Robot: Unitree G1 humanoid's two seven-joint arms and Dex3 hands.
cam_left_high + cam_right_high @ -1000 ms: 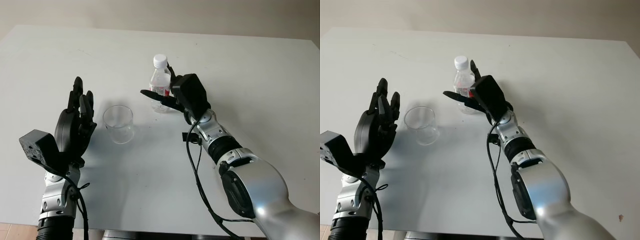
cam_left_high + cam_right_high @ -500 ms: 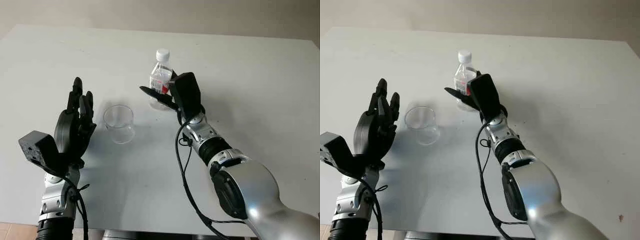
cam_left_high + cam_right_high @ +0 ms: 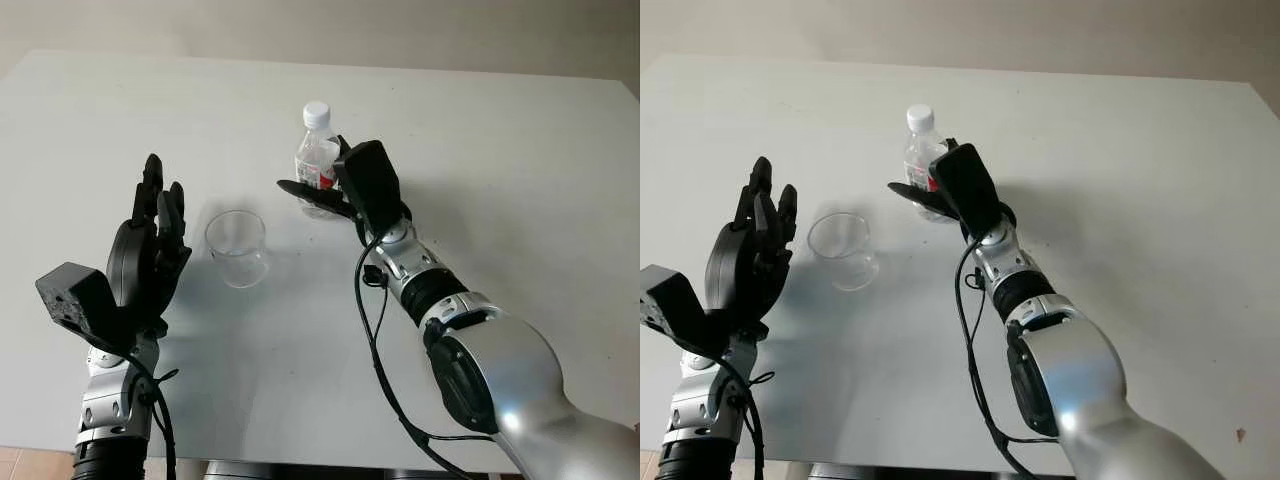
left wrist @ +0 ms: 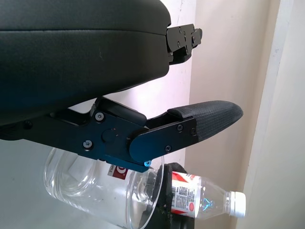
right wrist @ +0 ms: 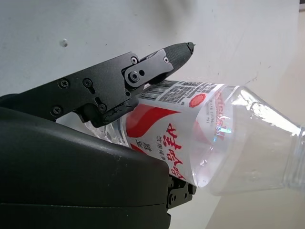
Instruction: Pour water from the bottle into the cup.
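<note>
At the left of the white table (image 3: 520, 140), the left hand (image 3: 150, 250) is raised above the surface with its palm turned toward the middle; its fingers (image 3: 153, 185) are straight, pointing up, and hold nothing. Just to its right stands the clear cup (image 3: 237, 247), upright on the table and apart from the hand, with bare tabletop between them; it looks empty, though through clear plastic that is hard to tell for sure. In the left wrist view the cup (image 4: 102, 188) sits beyond the hand's extended finger, with the bottle behind it. Further right and farther back is the bottle (image 3: 318, 165), a small clear plastic one with a white cap (image 3: 316, 113) and a red-and-white label, roughly upright and still standing on the table. The right hand (image 3: 345, 190) is closed around its lower body, one finger (image 5: 143, 71) lying across the label and the palm pressed against the other side. The cap is on. The right arm reaches in from the lower right, a black cable looping beside it.
</note>
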